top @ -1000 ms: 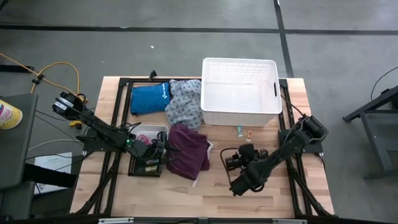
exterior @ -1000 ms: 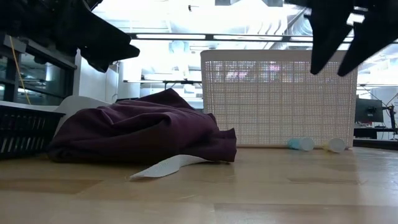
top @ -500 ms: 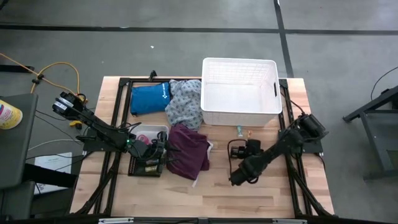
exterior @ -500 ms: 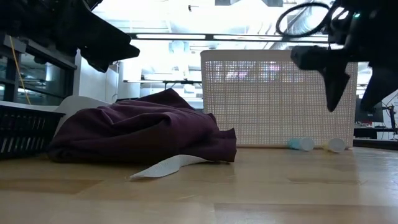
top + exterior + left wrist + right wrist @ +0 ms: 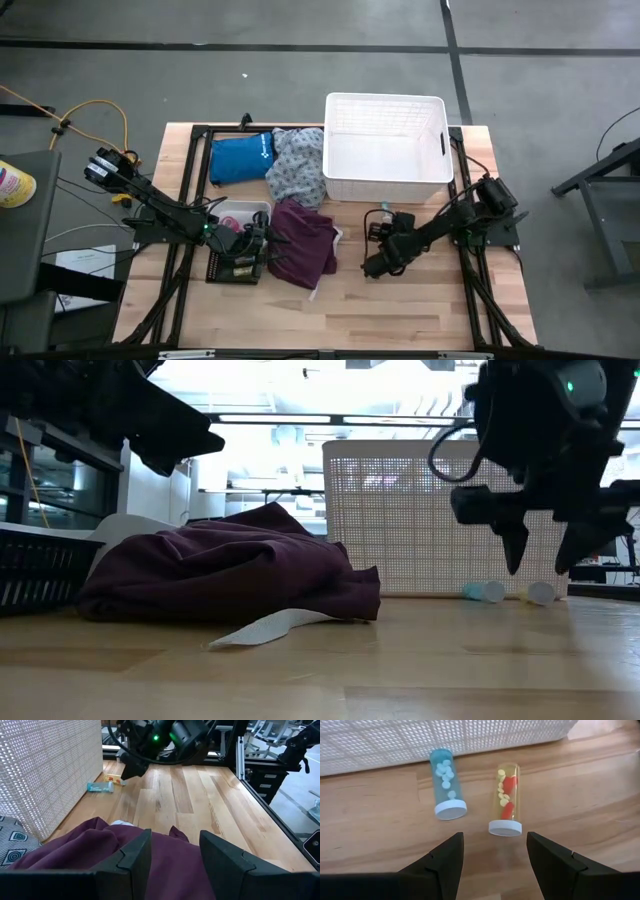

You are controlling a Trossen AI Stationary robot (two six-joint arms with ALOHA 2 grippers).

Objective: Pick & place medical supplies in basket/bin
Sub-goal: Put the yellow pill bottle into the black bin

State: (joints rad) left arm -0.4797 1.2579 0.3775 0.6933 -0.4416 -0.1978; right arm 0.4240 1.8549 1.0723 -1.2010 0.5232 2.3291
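**Right gripper down over two vials by the basket**

Moved since a second ago: right gripper [image 5: 376, 228] swung from mid-surface toward the basket [image 5: 386, 146], now close in front of its near wall. Dropped lower too in the low view, fingers [image 5: 516, 546] pointing down above the vials instead of hanging at the top edge. Left gripper [image 5: 262, 240] unchanged, parked over the maroon cloth [image 5: 303, 240] beside the black crate [image 5: 233, 268].

Two vials lying flat on the wooden surface [image 5: 400, 300], just in front of the basket wall. Blue vial [image 5: 447, 783] holding small white pills; yellow vial [image 5: 506, 798] holding yellow and red pieces. Side by side, apart, long axes roughly parallel and running from basket wall toward the right wrist camera. White caps facing away from the basket, closed ends toward it. Blue one angled slightly against the yellow.

Relative to the right fingers [image 5: 447, 860]: both vials ahead of the tips, untouched. Yellow vial lined up with the gap between the two fingers; blue vial ahead of one finger, off to the side. Fingers spread, nothing between them.

Left fingers [image 5: 134, 855] also apart, holding nothing, with maroon cloth spread below them. Grey-patterned cloth [image 5: 296, 165] and blue pouch [image 5: 240, 157] farther back, beside the basket.
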